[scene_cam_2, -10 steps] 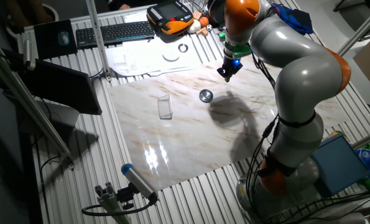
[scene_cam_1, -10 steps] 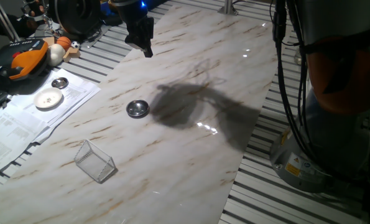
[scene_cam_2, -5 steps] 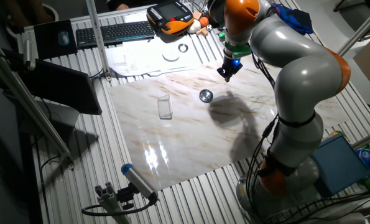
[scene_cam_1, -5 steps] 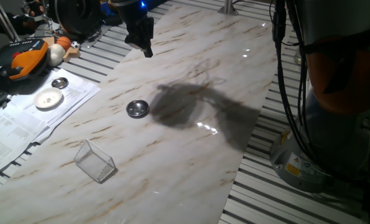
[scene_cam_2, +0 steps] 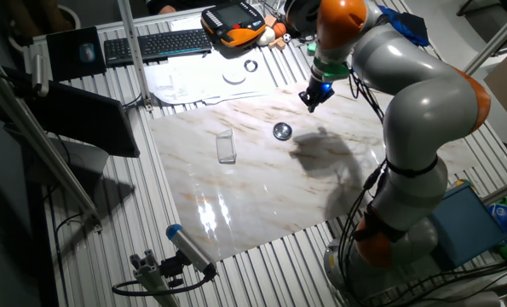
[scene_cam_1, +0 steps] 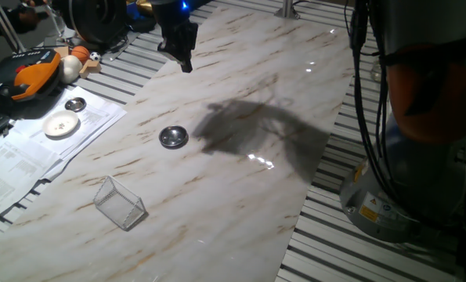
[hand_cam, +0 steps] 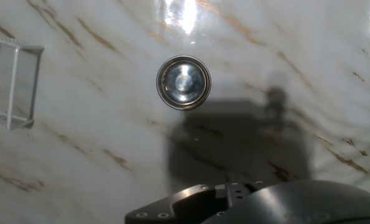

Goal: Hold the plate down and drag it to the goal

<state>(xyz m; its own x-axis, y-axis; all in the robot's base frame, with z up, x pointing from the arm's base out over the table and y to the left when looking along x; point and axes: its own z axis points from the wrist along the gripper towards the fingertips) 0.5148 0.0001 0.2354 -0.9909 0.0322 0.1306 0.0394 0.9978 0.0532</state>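
The plate [scene_cam_1: 173, 138] is a small shiny dark-silver dish lying flat on the marble tabletop [scene_cam_1: 240, 196]. It also shows in the other fixed view [scene_cam_2: 281, 130] and upper centre in the hand view [hand_cam: 183, 82]. The goal [scene_cam_1: 119, 202] is a small clear wire-edged box nearer the front left; it also shows in the other fixed view [scene_cam_2: 226, 147] and at the left edge of the hand view [hand_cam: 10, 81]. My gripper [scene_cam_1: 186, 66] hangs high above the table, behind the plate, touching nothing. Its fingers taper to one tip and look shut and empty [scene_cam_2: 311, 106].
A larger white disc [scene_cam_1: 61, 124] and a flatter silver dish [scene_cam_1: 75, 104] lie on papers at the left. An orange pendant [scene_cam_1: 29, 74] and a keyboard [scene_cam_2: 155, 43] sit beyond them. The arm's base [scene_cam_1: 405, 188] and cables stand at the right.
The arm has shifted slightly to the right, and its shadow on the marble moved with it. The plate and the goal box have not moved.
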